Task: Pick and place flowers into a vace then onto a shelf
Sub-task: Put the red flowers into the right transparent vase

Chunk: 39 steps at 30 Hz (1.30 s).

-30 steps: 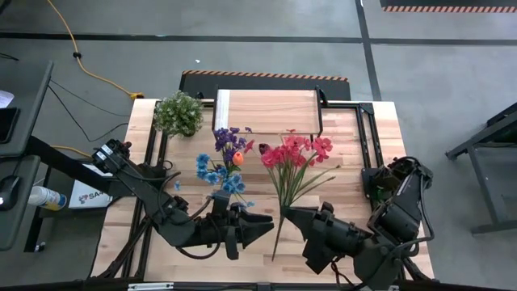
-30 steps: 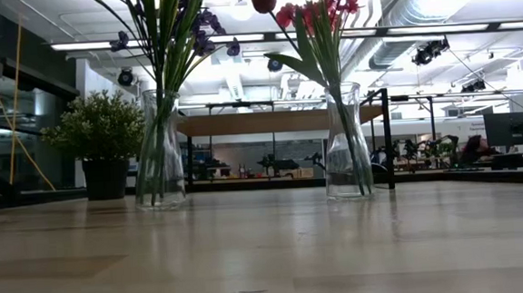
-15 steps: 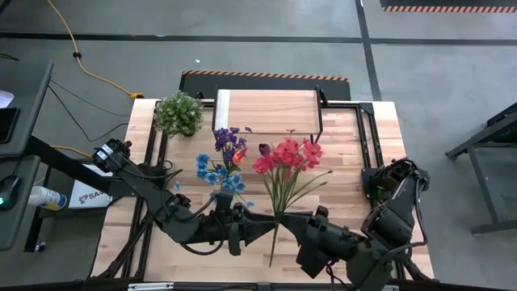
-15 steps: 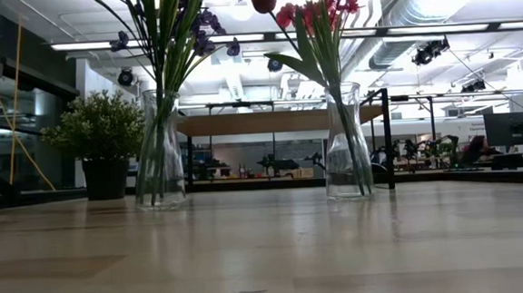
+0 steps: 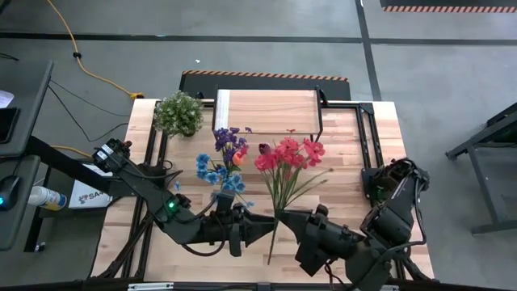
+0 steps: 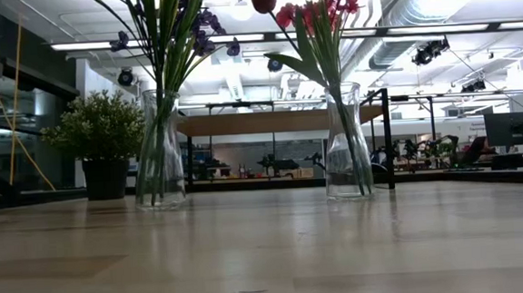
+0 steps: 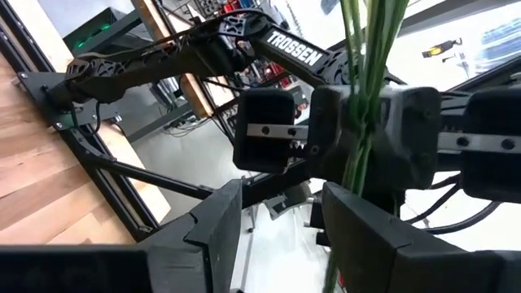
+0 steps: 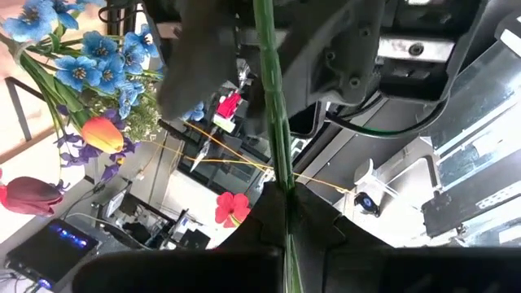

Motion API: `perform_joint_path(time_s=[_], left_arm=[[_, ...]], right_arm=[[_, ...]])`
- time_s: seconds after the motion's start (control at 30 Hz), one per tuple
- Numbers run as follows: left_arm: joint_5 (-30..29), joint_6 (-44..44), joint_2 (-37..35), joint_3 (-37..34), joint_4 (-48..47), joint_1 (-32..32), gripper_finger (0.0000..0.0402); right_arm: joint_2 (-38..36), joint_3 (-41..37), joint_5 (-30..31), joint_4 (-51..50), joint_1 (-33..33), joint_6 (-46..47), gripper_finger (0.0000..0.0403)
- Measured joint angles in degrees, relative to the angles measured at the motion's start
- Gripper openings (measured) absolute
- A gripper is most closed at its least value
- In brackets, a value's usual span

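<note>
Two glass vases stand on the table in the low view. The left vase [image 6: 160,153] holds the blue, purple and orange flowers [image 5: 224,162]. The right vase [image 6: 346,141] holds red blooms and a maroon bud. My right gripper [image 5: 283,218] is shut on the green stems [image 5: 279,198] of the red flowers [image 5: 287,155], high above the table near its front edge. My left gripper [image 5: 262,229] is open and faces the right gripper. Its fingers stand on either side of the stems [image 7: 366,98] below the hold. The shelf [image 5: 266,109] stands at the far middle. My right gripper pinches the thin green stems [image 8: 281,183] between its two fingers, well below the blooms. It comes level from the table's right and lies across the stems. The blooms lean toward the far edge, and a short stem end [image 5: 271,255] sticks out toward the near edge.
A bushy pale-green potted plant [image 5: 178,113] stands at the far left beside the shelf. Black frame rails [image 5: 367,137] run along the table's left and right sides. Bare wood lies at the near left and right of the table.
My right gripper has gone a little toward the table's left, toward my left gripper, still shut on the stems. The red blooms have swung left with it. The vases have stayed in place.
</note>
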Motion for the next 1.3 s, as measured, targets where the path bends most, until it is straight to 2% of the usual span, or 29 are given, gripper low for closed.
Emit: perform_joint_path(time_s=[0.8, 1.03, 1.3], left_arm=[[-1.39, -0.72, 0.00, 0.00, -0.39, -0.04, 0.0207], [2.62, -0.24, 0.00, 0.00, 1.64, -0.04, 0.0207], [2.78, -0.90, 0.00, 0.00, 0.01, -0.02, 0.0207]], right_arm=[[0.00, 0.00, 1.70, -5.14, 1.69, 3.29, 0.0000], [-0.02, 0.00, 1.77, -5.26, 0.84, 3.27, 0.0000], [-0.02, 0.00, 1.25, -5.00, -0.89, 2.81, 0.0000]])
